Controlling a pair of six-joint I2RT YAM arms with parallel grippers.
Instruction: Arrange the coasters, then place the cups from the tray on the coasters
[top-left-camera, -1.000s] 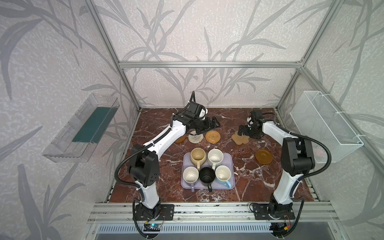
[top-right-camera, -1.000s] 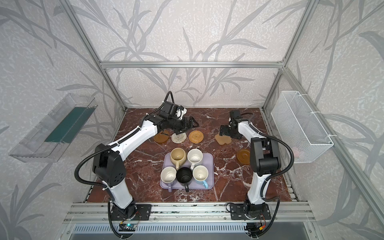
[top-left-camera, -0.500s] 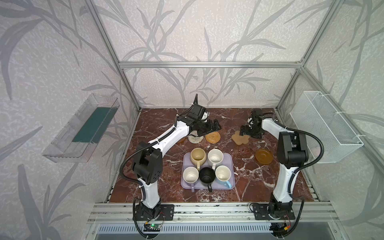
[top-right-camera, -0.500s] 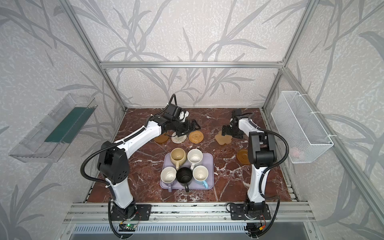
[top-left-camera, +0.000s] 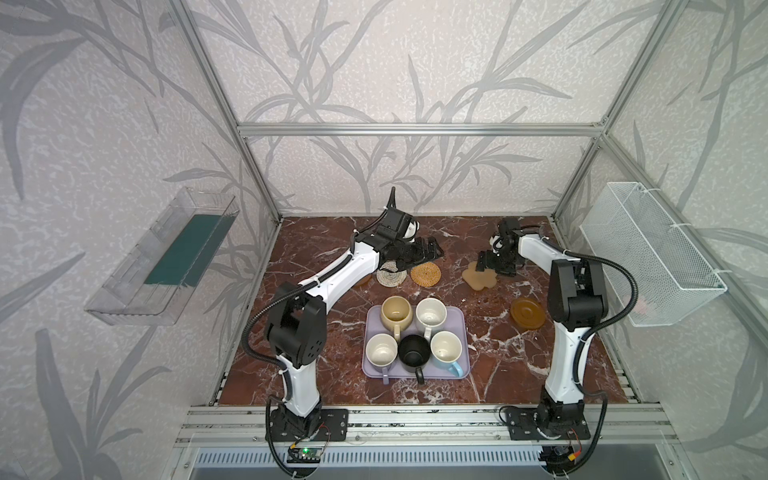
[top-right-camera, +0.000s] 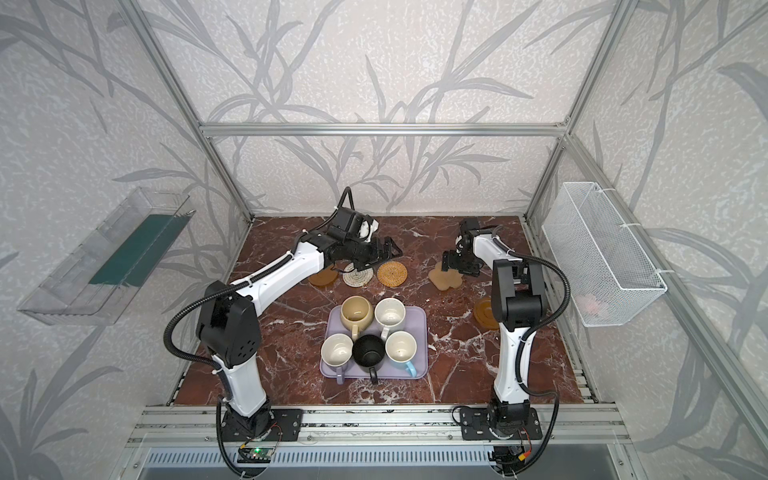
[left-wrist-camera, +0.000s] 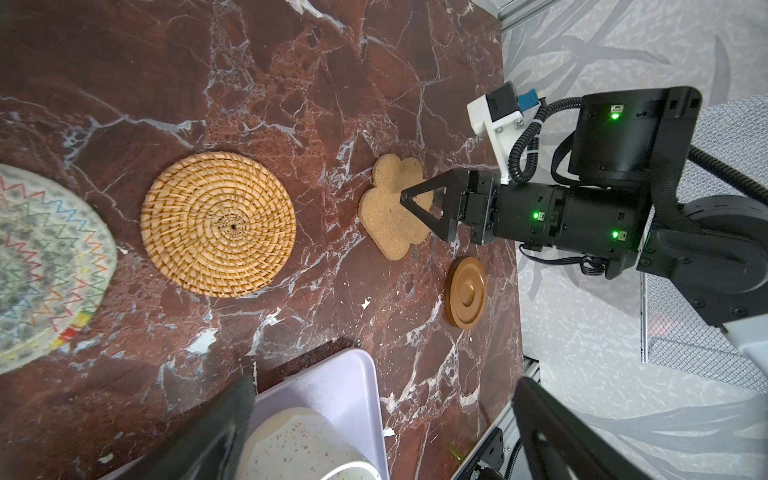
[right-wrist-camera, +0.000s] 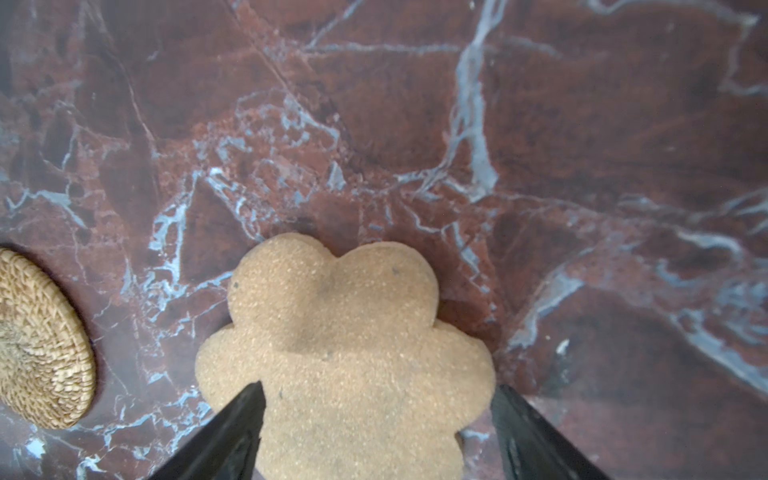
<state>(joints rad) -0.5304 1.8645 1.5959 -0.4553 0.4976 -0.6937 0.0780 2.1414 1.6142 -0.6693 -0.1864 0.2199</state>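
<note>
Several coasters lie in a row at the back: an amber disc (top-right-camera: 322, 277) half under my left arm, a whitish woven round (top-left-camera: 392, 274), a tan rattan round (top-left-camera: 425, 274) and a beige paw (top-left-camera: 482, 279). A second amber disc (top-left-camera: 528, 312) sits nearer, on the right. My left gripper (top-left-camera: 431, 249) hangs open above the woven and rattan rounds, holding nothing. My right gripper (right-wrist-camera: 376, 432) is down at the paw coaster (right-wrist-camera: 345, 353), open, one finger on each side. The lilac tray (top-left-camera: 462, 368) holds the beige (top-left-camera: 397, 311), white (top-left-camera: 431, 311), lilac (top-left-camera: 381, 350), black (top-left-camera: 413, 353) and light blue (top-left-camera: 446, 351) cups.
A clear bin (top-left-camera: 166, 257) hangs on the left wall and a white wire basket (top-left-camera: 648, 253) on the right wall. Bare marble (top-left-camera: 316, 374) lies left of the tray and along the front edge. The right amber disc sits close to my right arm's elbow (top-left-camera: 575, 291).
My right gripper's jaws have narrowed around the paw coaster and that arm's elbow has drawn inward. The left arm has shifted only slightly. No coaster or cup has moved.
</note>
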